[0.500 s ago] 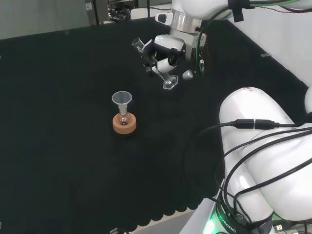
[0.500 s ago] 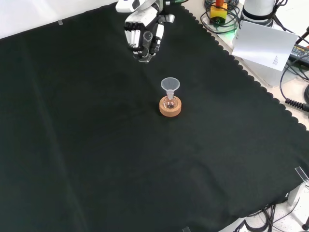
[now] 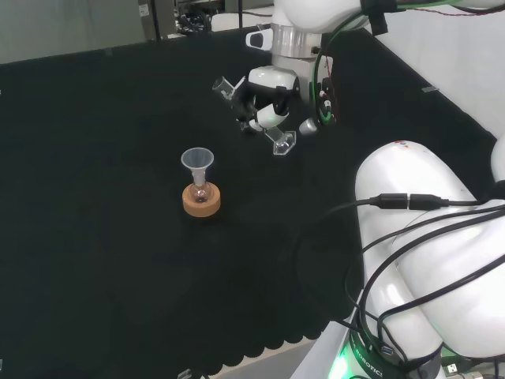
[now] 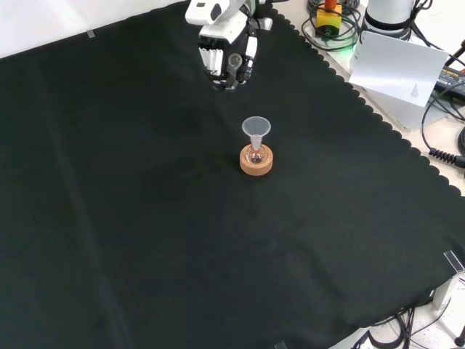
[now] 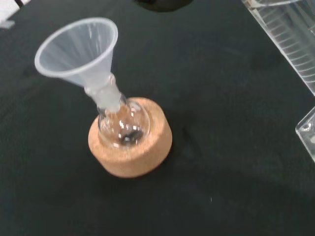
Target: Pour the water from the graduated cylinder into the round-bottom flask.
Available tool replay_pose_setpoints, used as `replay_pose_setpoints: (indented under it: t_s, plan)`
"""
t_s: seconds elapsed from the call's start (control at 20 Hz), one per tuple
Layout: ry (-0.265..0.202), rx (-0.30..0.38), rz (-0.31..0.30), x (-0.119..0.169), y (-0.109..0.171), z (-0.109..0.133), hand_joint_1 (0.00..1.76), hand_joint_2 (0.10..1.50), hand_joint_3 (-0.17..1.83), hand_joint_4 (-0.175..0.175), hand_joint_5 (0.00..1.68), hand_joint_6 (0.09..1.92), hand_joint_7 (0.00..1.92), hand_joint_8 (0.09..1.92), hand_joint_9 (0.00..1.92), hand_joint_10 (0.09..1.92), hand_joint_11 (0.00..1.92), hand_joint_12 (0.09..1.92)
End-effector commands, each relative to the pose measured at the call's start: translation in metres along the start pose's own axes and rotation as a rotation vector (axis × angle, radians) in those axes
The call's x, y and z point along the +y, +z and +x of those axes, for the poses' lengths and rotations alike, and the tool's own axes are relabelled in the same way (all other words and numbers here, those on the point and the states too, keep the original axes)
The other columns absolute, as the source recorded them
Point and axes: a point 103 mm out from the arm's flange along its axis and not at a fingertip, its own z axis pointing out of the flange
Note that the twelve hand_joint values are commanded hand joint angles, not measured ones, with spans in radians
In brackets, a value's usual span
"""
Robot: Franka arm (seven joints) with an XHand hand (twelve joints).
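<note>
My hand (image 3: 264, 101) is curled round the graduated cylinder (image 3: 254, 118), clear, tilted, its base low, off the black cloth (image 4: 131, 218). In the head view, the round-bottom flask (image 3: 200, 190) on its cork ring (image 3: 201, 201), a clear funnel (image 3: 197, 163) in its neck, sits at 8 o'clock from my hand, well apart.

Hand (image 3: 264, 99) with tilted graduated cylinder (image 3: 254, 117) lowered toward the cloth (image 3: 102, 237) in head view, shifted toward 3 o'clock in front view

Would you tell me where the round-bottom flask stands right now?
In the head view, the round-bottom flask sits on its cork ring left of centre, funnel in its neck, below-left of the hand.
</note>
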Motion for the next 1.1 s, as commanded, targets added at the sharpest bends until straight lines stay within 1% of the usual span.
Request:
replay_pose_setpoints:
  t_s: [0.05, 0.25, 0.5, 0.7, 0.8, 0.85, 1.0, 1.1]
  plan:
    - [0.013, -0.048, 0.068, -0.007, 0.009, 0.007, 1.14, 1.16, 0.00, -0.175, 0.91, 1.12, 1.17, 0.50, 1.53, 0.09, 1.38, 0.68]
    - [0.019, -0.066, 0.102, -0.009, 0.015, 0.010, 1.14, 1.16, 0.00, -0.175, 0.91, 1.11, 1.18, 0.49, 1.53, 0.09, 1.38, 0.67]
    - [0.023, -0.085, 0.119, -0.010, 0.015, 0.015, 1.14, 1.16, 0.00, -0.174, 0.91, 1.12, 1.23, 0.44, 1.55, 0.09, 1.39, 0.67]
    - [0.028, -0.130, 0.138, -0.011, 0.012, 0.016, 1.14, 1.16, 0.00, -0.169, 0.91, 1.12, 1.29, 0.40, 1.57, 0.09, 1.40, 0.66]
    - [0.030, -0.154, 0.168, -0.011, 0.010, 0.016, 1.14, 1.16, 0.00, -0.168, 0.91, 1.12, 1.31, 0.39, 1.58, 0.09, 1.40, 0.67]
    - [0.030, -0.173, 0.198, -0.011, 0.009, 0.016, 1.14, 1.16, 0.00, -0.168, 0.91, 1.12, 1.31, 0.39, 1.58, 0.09, 1.40, 0.67]
    - [0.033, -0.208, 0.256, -0.010, 0.007, 0.016, 1.14, 1.16, 0.00, -0.163, 0.91, 1.12, 1.35, 0.35, 1.59, 0.09, 1.41, 0.66]
    - [0.029, -0.235, 0.279, -0.010, 0.008, 0.018, 1.14, 1.16, 0.00, -0.163, 0.91, 1.12, 1.36, 0.34, 1.60, 0.09, 1.41, 0.65]
